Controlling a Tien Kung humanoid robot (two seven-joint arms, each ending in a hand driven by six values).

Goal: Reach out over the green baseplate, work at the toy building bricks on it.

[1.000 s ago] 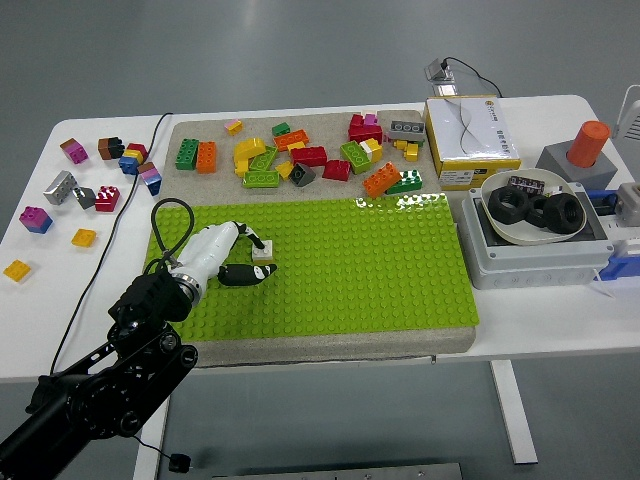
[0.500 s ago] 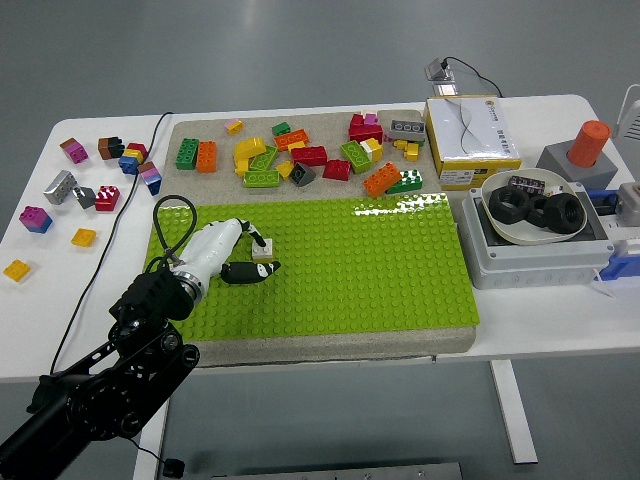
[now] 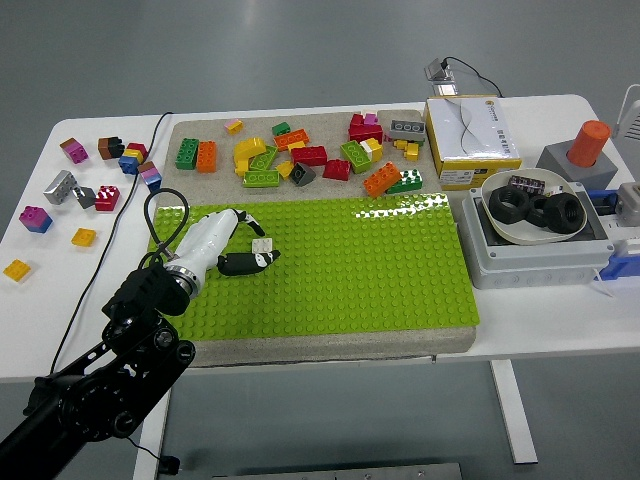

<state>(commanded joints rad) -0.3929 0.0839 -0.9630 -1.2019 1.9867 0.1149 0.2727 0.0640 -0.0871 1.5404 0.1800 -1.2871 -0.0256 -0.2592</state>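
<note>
The green baseplate (image 3: 380, 270) lies on a beige mat in the middle of the table. A small white brick (image 3: 263, 246) sits at its left part, a few studs in from the left edge. My left hand (image 3: 260, 242), white-backed with black fingers, reaches in from the lower left. Its index finger (image 3: 249, 222) curls over the brick's far side and the thumb (image 3: 250, 263) lies against its near side, but the hand is not shut on the brick. The brick is not lifted off the studs. My right arm is out of view.
A pile of coloured bricks (image 3: 310, 155) lies on the mat behind the baseplate. More loose bricks (image 3: 90, 185) are scattered at the table's left. At the right stand a yellow-white box (image 3: 470, 135), a bowl of black nuts (image 3: 530, 210) and an orange cylinder (image 3: 590, 142).
My left hand has risen slightly, and the small white brick has stayed in its place on the baseplate.
</note>
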